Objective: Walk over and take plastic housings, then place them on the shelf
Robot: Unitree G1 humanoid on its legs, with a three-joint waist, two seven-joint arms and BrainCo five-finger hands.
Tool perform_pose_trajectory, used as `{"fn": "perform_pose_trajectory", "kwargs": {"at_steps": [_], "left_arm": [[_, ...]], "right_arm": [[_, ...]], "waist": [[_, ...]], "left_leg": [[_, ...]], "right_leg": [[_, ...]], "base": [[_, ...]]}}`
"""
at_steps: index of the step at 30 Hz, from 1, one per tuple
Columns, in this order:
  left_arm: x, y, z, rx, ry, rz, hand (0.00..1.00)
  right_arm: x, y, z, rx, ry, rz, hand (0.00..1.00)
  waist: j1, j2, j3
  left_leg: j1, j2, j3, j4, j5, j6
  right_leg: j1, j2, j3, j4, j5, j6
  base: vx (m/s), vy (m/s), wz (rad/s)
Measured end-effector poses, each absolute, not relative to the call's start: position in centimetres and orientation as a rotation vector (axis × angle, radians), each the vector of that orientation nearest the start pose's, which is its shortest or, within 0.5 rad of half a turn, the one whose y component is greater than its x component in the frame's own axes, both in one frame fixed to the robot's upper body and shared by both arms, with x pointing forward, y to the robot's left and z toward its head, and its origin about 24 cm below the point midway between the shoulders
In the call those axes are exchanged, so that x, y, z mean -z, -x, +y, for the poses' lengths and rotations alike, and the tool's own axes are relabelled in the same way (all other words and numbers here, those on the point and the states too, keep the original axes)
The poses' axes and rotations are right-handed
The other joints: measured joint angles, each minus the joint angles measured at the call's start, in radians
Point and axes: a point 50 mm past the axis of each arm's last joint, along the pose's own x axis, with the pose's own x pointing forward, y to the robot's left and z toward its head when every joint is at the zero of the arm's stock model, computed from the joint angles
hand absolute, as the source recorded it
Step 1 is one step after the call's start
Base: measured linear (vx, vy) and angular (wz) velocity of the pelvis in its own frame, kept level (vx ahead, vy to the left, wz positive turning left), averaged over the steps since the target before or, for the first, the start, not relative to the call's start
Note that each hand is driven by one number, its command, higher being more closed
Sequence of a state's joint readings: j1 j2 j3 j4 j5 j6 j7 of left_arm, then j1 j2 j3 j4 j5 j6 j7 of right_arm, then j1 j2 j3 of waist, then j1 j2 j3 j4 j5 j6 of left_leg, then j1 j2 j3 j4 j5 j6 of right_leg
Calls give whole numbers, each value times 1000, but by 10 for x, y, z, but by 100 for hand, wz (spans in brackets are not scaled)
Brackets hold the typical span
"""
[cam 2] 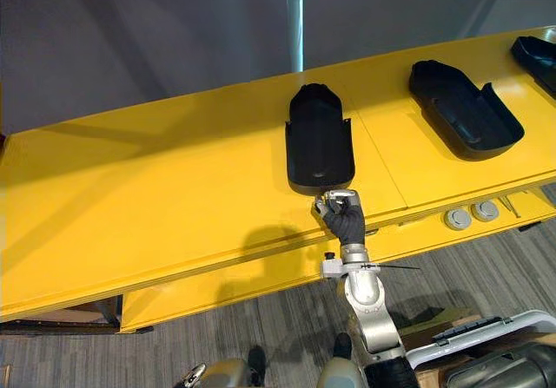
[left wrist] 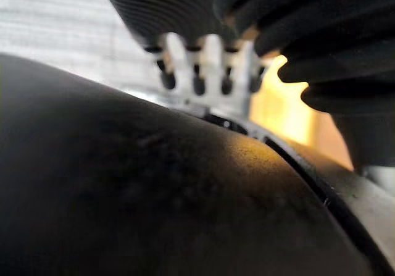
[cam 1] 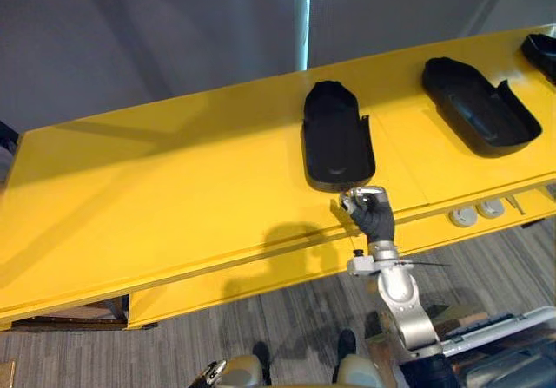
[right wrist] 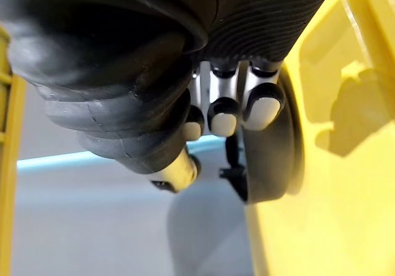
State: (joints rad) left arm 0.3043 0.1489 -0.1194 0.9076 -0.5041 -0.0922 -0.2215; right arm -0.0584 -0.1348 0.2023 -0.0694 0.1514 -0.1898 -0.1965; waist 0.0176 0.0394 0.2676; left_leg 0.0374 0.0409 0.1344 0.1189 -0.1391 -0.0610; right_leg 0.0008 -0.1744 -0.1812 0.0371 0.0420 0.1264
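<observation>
A black plastic housing (cam 1: 337,141) lies open side up on the yellow shelf (cam 1: 174,188), lengthwise from back to front. My right hand (cam 1: 373,219) is at its near end, just below the rim. Its fingers (right wrist: 223,118) are curled, beside the housing's edge (right wrist: 271,165). The thumb stands apart and nothing lies between it and the fingers. My left hand (cam 1: 211,373) hangs low by my side with relaxed fingers (left wrist: 197,72), holding nothing.
A second black housing (cam 1: 478,106) lies further right on the shelf, and a third (cam 1: 543,54) at the far right edge. Two grey round parts (cam 1: 463,217) sit on the lower front ledge. A grey wall stands behind the shelf.
</observation>
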Motion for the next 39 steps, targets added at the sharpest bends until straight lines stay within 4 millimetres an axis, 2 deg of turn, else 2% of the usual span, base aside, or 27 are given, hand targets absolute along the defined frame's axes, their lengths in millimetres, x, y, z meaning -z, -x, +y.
{"fn": "perform_pose_trajectory", "kwargs": {"at_steps": [5, 14, 18, 23, 26, 29, 39], "left_arm": [[158, -44, 187, -125, 391, 1043, 0], [158, -45, 188, -134, 396, 1041, 0], [156, -46, 188, -129, 394, 1032, 0], [156, -46, 187, -129, 402, 1038, 0], [157, -45, 188, -137, 409, 1047, 0], [157, -45, 188, -144, 415, 1045, 0], [155, -50, 184, -148, 433, 1021, 0]], "right_arm": [[-83, -268, -128, 14, -57, -257, 100], [-84, -273, -137, 81, -29, -262, 100], [-74, -280, -140, 104, -14, -209, 100], [-71, -290, -145, 130, -5, -182, 100], [-67, -296, -154, 182, -1, -155, 100], [-70, -306, -157, 206, -2, -157, 100], [-82, -319, -163, 269, -14, -184, 100]], "waist": [[3, 1, -1], [5, 2, -1], [4, 2, -1], [22, 2, -1], [24, 2, -1], [29, 3, 0], [39, 3, 21]], "left_leg": [[17, 1, -17, -43, 31, -6], [18, 0, -19, -42, 32, -7], [25, 0, -36, -43, 37, -11], [29, -1, -46, -59, 54, -10], [29, -7, -70, -83, 74, -9], [31, -8, -73, -84, 75, -8], [31, -17, -81, -82, 76, -7]], "right_leg": [[1, 2, -15, 0, 0, 0], [4, 1, -18, 0, 1, 2], [21, 0, -37, 0, 1, 2], [24, -2, -49, -1, 1, 2], [29, -7, -71, -1, 1, 2], [34, -8, -75, -1, 1, 2], [38, -18, -85, 3, 1, 2]], "base": [[-11, -23, 9], [0, 0, 0], [-20, -6, 10], [-45, -15, 8], [-24, -14, 18], [-5, -2, 5], [3, 5, 2]]}}
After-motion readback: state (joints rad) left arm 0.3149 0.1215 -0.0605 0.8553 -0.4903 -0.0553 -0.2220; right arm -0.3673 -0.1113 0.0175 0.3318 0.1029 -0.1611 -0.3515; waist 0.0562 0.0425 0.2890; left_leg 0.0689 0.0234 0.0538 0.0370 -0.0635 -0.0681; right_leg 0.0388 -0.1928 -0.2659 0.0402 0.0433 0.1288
